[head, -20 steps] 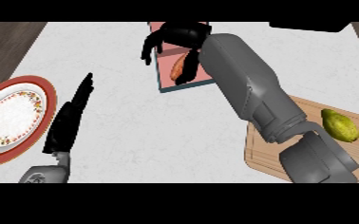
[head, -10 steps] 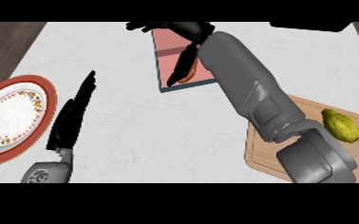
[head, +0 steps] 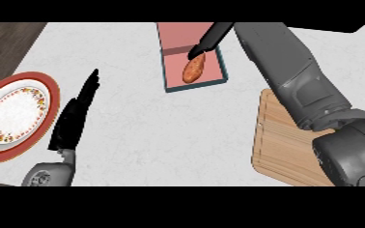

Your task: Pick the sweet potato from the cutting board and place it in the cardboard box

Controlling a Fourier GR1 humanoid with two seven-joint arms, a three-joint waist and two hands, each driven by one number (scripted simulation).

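Sweet potato (head: 192,69): I see it lying inside the cardboard box (head: 222,66), on the pink floor, long axis running roughly up and down the head view, slightly tilted.
Handling, my guess: I judge it a stiff, dense tuber, fairly heavy for its bulk, skin dry and a bit rough, so not very slippery; the tapered ends could let it roll or pivot.
Where to hold: I'd take it across the thick middle, fingers on one long side and thumb on the other; pinching a narrow tip would let it swing.
Right robot hand (head: 211,40): I see it reaching over the box from the far right, fingers straight and stretched out, nothing curled round the vegetable, so I call it apart and empty.
Hand to potato: the dark fingertips (head: 194,53) sit right at the potato's upper end; touching or just above, I cannot tell from this steep angle.
Left robot hand (head: 74,115): resting straight-fingered at the left of the view, on the table (head: 143,125), well apart from the box.
Cutting board (head: 285,145): I see it at the lower right, partly under the right forearm, well apart from the potato.
Plate (head: 44,84): at the left edge, beside the left robot hand.
Progress, my read: potato lies in the box, so the placing looks done.
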